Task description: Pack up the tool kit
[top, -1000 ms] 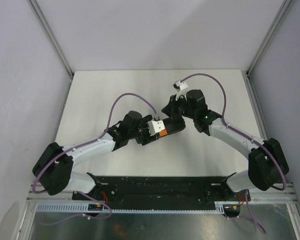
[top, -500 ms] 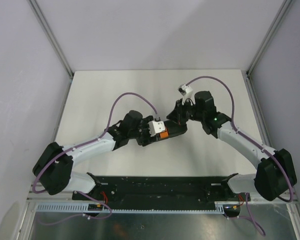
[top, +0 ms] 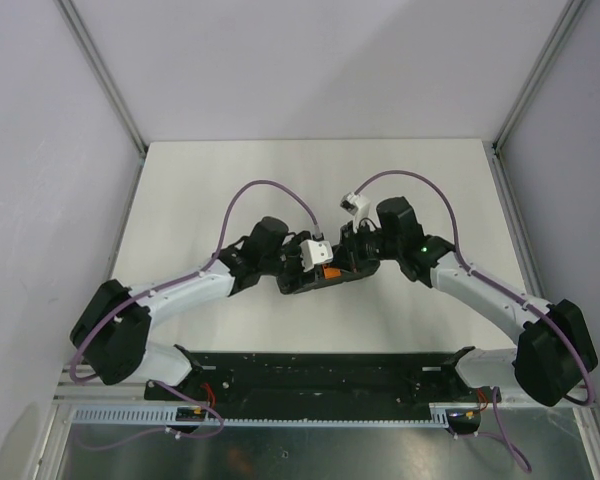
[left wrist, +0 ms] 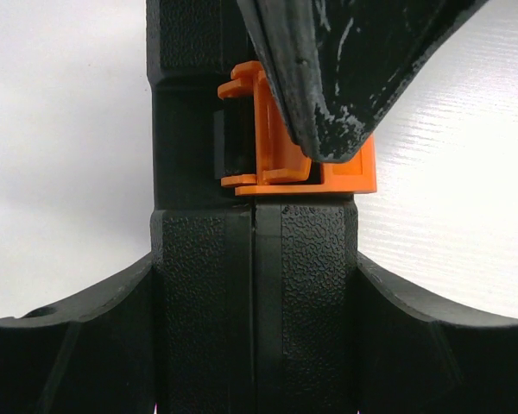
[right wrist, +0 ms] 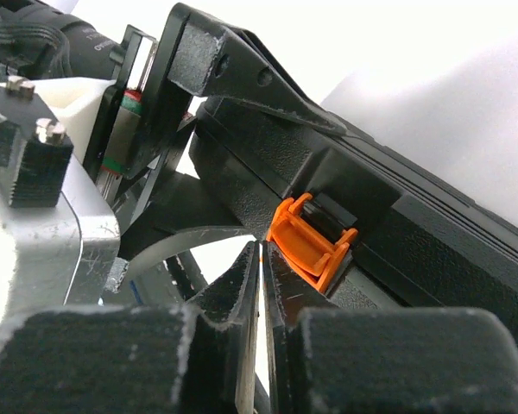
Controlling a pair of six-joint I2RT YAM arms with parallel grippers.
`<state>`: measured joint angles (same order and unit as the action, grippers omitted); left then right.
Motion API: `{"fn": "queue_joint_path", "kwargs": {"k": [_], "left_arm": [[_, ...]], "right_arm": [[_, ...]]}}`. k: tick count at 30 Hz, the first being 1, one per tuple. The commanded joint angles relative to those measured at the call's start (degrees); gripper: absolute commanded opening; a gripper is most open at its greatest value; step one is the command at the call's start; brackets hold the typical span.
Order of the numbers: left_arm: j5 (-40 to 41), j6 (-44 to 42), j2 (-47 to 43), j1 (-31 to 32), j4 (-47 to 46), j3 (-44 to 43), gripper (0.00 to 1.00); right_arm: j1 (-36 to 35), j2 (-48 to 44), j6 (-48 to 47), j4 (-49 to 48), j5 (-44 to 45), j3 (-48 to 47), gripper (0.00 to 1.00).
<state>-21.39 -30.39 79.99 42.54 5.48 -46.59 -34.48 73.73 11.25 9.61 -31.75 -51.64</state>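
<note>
The tool kit (top: 332,277) is a black textured case with its two halves together, held on edge just above the table. My left gripper (top: 310,266) is shut on it across its thickness, one finger (left wrist: 69,345) on each side of the case (left wrist: 255,293). The orange latch (left wrist: 285,168) sticks out from the seam, its flap hinged outward. My right gripper (right wrist: 261,254) is shut with nothing between its pads, and its tips touch the latch (right wrist: 309,241) from the side. In the left wrist view a right finger (left wrist: 345,78) covers the latch's upper part.
The white table (top: 180,200) lies bare around the arms, with grey walls at the back and on both sides. A black base rail (top: 320,375) runs along the near edge. Purple cables (top: 270,190) arch over both wrists.
My right gripper swung out to the right, then came back left and lower onto the latch. The left arm and the case shifted slightly right.
</note>
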Motion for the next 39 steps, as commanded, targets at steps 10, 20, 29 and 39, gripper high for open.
{"fn": "queue_joint_path", "kwargs": {"k": [10, 20, 29, 39], "left_arm": [[-7.6, 1.9, 2.8, -0.1, 7.1, -1.3, 0.00], [-7.5, 1.3, 2.9, -0.3, 7.3, -1.2, 0.00], [-6.8, 0.3, 2.4, -0.2, 7.3, -0.9, 0.00], [-6.8, 0.2, 2.8, -0.2, 7.3, -1.1, 0.00]], "right_arm": [[-0.9, -0.6, -3.3, 3.6, 1.0, 0.9, 0.08], [-0.9, -0.5, -2.6, 1.2, 4.9, 1.2, 0.08], [0.4, -0.4, -0.3, -4.2, 8.1, 1.1, 0.08], [1.1, -1.6, 0.4, -6.7, 8.2, 1.1, 0.07]]}}
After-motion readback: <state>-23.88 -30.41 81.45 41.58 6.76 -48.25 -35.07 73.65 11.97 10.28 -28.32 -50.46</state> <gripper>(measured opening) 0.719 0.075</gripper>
